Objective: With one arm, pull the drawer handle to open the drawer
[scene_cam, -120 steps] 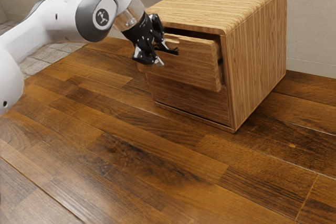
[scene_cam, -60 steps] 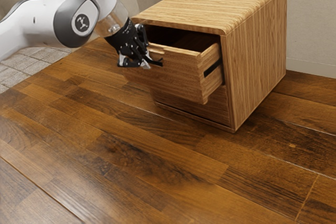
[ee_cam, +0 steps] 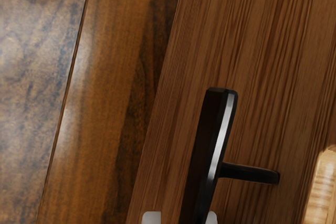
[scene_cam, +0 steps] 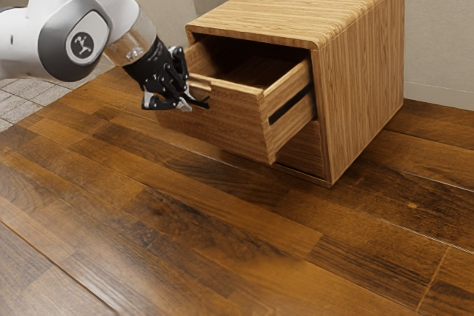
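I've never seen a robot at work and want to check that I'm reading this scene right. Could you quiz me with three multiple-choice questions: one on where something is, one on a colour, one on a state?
1. Where is the end effector?
A. At the front of the upper drawer
B. Resting on the floor
C. Hanging free, away from everything

2. What colour is the drawer's handle?
A. White
B. Black
C. Red

3. How does the upper drawer stand?
A. Fully shut
B. Lying on the floor
C. Partly pulled out

Answers:
1 A: it is closed on the handle at the drawer front.
2 B: the wrist view shows a black bar.
3 C: it juts from the cabinet, with its inside showing.
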